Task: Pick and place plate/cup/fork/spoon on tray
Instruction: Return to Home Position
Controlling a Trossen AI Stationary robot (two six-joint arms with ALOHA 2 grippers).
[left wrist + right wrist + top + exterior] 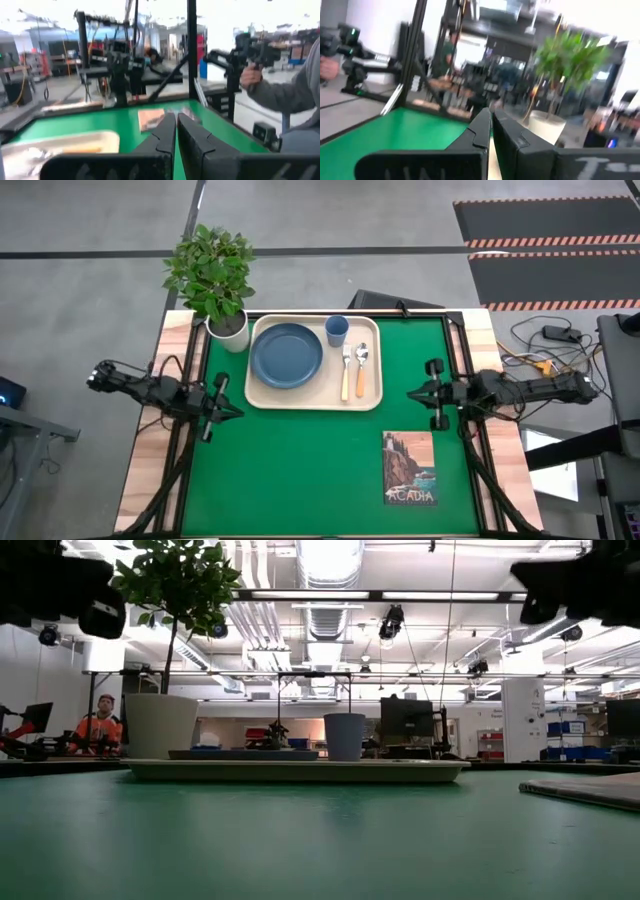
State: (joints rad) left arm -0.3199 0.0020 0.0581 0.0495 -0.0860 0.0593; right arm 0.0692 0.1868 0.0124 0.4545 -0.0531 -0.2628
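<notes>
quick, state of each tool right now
left tool: closed, holding nothing, at the table's left edge.
right tool: closed, holding nothing, at the table's right edge.

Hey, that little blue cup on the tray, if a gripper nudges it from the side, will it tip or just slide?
The cup stands upright on the tray, taller than it is wide in the low view, so a high nudge would probably tip it; a low one should slide it. It looks small and likely light. Once tipped, its round wall could roll toward the fork.
</notes>
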